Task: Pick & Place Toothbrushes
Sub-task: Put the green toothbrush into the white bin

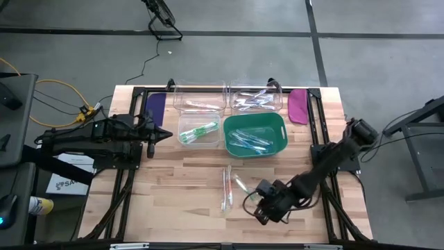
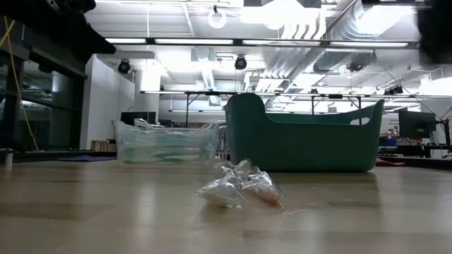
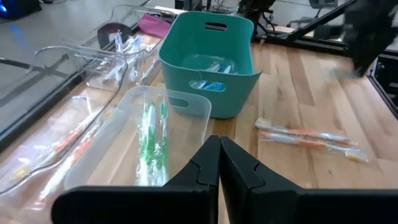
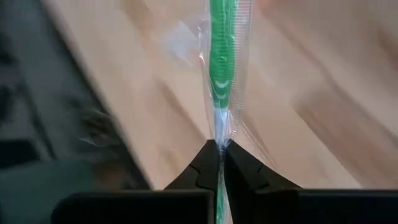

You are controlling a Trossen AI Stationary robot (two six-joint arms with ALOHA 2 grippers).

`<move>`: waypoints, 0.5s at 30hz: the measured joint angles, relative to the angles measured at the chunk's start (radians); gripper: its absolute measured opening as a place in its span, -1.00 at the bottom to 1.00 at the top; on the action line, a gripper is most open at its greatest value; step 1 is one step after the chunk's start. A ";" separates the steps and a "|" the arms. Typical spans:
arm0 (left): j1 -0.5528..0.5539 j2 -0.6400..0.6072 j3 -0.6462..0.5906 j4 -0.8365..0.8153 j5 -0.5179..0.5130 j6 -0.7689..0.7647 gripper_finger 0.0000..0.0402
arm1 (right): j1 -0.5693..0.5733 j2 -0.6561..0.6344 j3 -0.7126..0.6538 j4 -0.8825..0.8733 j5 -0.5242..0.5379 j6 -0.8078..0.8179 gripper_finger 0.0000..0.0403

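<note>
High view: the right end effector [image 1: 258,206], near the teal plastic basket [image 1: 280,136], pinches a green toothbrush in clear film [image 1: 242,186]. Sorted brushes fill the basket and clear trays; orange wrapped toothbrushes [image 1: 226,186] remain on the wooden desk [image 1: 180,187].

Left wrist view: the left end effector [image 3: 219,163] is pressed together, empty.

Right wrist view: crinkled glossy film.

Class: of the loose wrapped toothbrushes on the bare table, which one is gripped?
The green toothbrush, pinched by the right gripper; the orange toothbrushes lie untouched.
</note>
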 joint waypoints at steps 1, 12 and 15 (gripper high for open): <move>0.000 0.008 0.000 0.006 0.008 -0.006 -0.98 | 0.001 -0.020 0.002 0.032 0.050 -0.024 -0.98; 0.000 0.182 0.000 0.293 0.147 -0.014 -0.98 | -0.114 -0.076 0.003 0.428 0.345 -0.465 -0.98; 0.000 0.244 0.000 0.414 0.181 -0.015 -0.98 | -0.160 -0.076 0.003 0.533 0.347 -0.595 -0.98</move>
